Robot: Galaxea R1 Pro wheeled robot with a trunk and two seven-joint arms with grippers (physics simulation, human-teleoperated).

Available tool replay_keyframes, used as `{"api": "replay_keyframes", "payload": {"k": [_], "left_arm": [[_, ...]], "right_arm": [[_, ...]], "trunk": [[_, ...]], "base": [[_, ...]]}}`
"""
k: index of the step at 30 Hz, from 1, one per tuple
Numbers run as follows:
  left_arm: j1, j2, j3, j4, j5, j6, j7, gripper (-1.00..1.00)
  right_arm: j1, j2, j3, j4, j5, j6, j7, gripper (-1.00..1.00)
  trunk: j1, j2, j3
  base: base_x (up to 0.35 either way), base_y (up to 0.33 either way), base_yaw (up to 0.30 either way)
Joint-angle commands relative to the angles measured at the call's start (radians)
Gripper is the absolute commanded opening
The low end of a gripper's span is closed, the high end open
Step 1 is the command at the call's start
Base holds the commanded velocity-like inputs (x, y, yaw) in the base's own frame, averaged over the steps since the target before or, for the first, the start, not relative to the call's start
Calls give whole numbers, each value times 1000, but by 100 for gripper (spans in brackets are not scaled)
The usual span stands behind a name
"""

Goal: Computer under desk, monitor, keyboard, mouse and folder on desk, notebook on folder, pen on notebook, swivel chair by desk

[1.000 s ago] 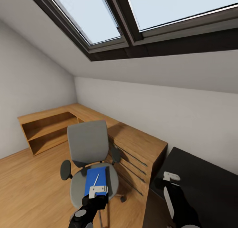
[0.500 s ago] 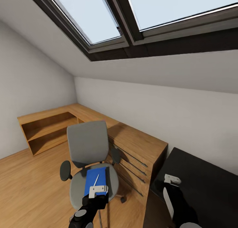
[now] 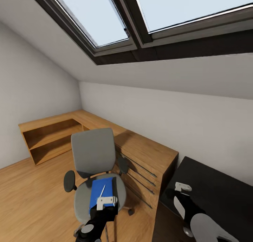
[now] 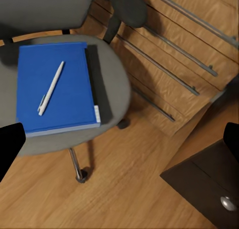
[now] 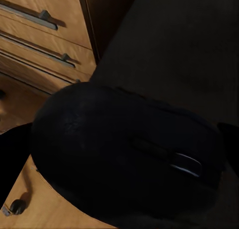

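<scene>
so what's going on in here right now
A two-armed robot is tidying a bedroom workspace. Its right gripper holds a small black oval mouse above the glossy black desk. Its left gripper hovers over the grey padded swivel chair, where a thin white pen lies on a flat bright-blue folder.

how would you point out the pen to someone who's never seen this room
Find the grey swivel chair in front of the low wooden cabinets. A bright-blue folder lies flat on its seat, and the pen rests diagonally on top of it. It is the one thin white stick against all that blue.
</scene>
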Motion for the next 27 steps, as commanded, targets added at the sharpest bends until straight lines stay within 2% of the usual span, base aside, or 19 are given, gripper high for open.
{"api": "replay_keyframes", "payload": {"k": [1,3,5,8,9,18,27], "left_arm": [[-1,0,-5,-3,7,1,8,100],[-1,3,-16,-38,7,-2,6,100],[-1,4,-17,-62,8,-3,5,100],[-1,5,-18,-98,11,-2,5,100],[-1,5,-18,-109,12,-2,6,100],[-1,5,-18,-113,12,-2,8,100],[-1,5,-18,-110,12,-2,36,100]], "right_arm": [[-9,-4,-4,19,8,-8,-2,-100],[-33,-20,-4,82,6,-54,-35,-100],[-37,-24,-4,93,5,-63,-50,-100],[-40,-27,-5,103,-18,-64,-64,-100],[-41,-25,-4,106,-41,-57,-71,-100],[-41,-24,-4,108,-55,-53,-89,-100],[-41,-23,-4,108,-55,-53,-93,-100]], "trunk": [[0,-2,-2],[0,-2,-2],[0,-2,-2],[0,-2,-2],[4,-9,-5],[39,-72,-33],[73,-135,-61]], "base": [[0,0,0],[0,0,0],[0,0,0],[0,0,0],[0,0,0],[0,0,0],[0,0,0]]}}
